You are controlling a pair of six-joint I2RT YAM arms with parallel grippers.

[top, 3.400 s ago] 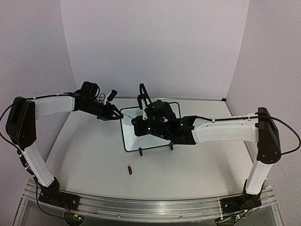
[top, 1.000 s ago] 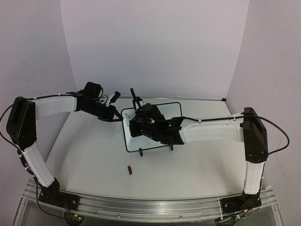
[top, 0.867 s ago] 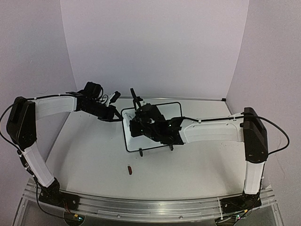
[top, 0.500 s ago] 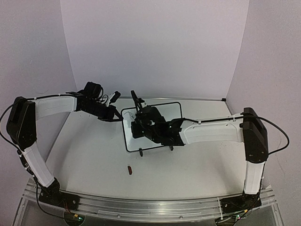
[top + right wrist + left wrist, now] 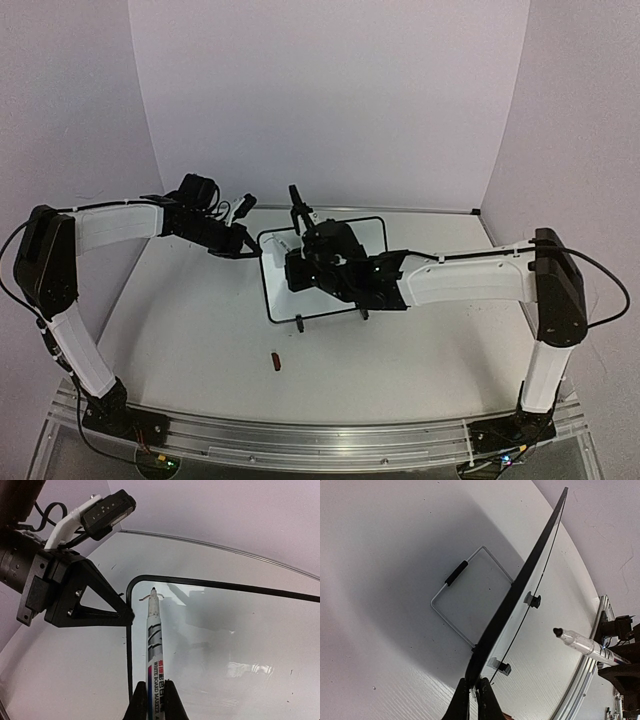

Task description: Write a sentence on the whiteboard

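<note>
The whiteboard (image 5: 277, 290) lies tilted on its wire stand (image 5: 465, 600), seen edge-on in the left wrist view (image 5: 520, 585), with its two black clip feet (image 5: 532, 599) showing. My left gripper (image 5: 249, 244) is shut on the board's top left corner (image 5: 473, 692). My right gripper (image 5: 300, 260) is shut on a whiteboard marker (image 5: 154, 645). The marker's tip sits by the board's (image 5: 225, 645) top left corner, beside a short dark stroke (image 5: 145, 597). I cannot tell whether the tip touches. The marker also shows in the left wrist view (image 5: 585, 647).
A small red marker cap (image 5: 276, 361) lies on the white table in front of the board. The left gripper's black fingers (image 5: 100, 605) are close to the marker tip. Lilac walls close in the back and both sides.
My right arm has shifted a little to the right with the marker, its tail now leaning further right. The left arm and the board have not moved.
</note>
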